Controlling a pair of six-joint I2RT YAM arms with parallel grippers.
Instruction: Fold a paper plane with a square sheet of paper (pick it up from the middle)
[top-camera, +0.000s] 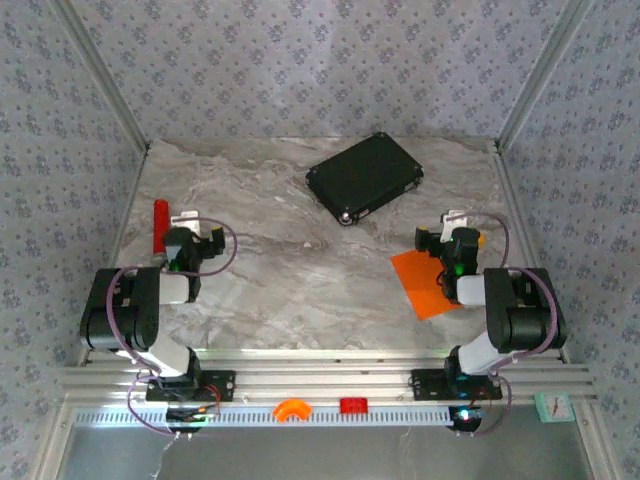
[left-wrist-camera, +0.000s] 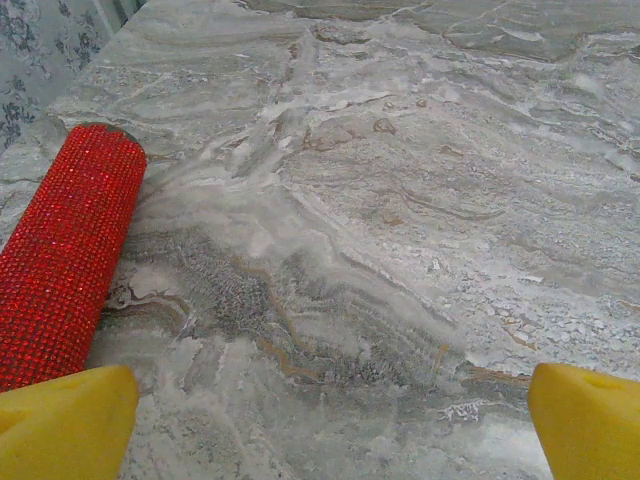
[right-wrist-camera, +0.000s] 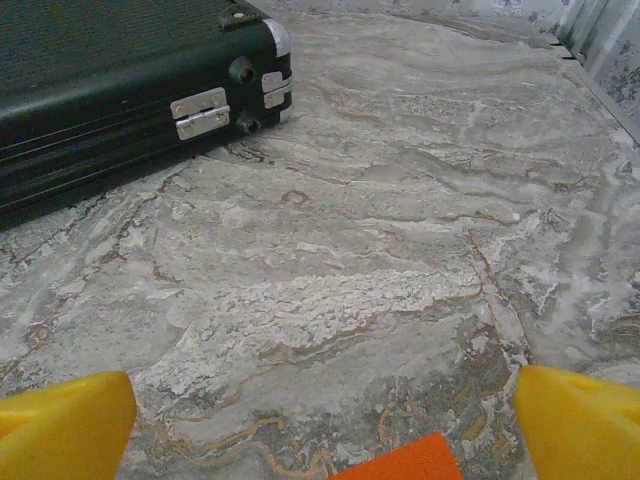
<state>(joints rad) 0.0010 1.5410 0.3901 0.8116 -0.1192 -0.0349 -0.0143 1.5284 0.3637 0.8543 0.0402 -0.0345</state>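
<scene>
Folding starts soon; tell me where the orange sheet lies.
The sheet lies flat on the table's right side in the top view, partly under the right arm, in front of the black case.

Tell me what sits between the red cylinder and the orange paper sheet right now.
Nothing but bare marble table. In the top view, the stretch from the red cylinder to the square sheet of paper holds no objects; the black case lies farther back.

Appearing to be a lab-type robot test cell: marble-patterned table (top-camera: 300, 270) being enclosed by wallpapered panels (top-camera: 300, 60) on aluminium framing (top-camera: 320, 378), two arms being bolted to the near rail, cables trailing from both bases.
</scene>
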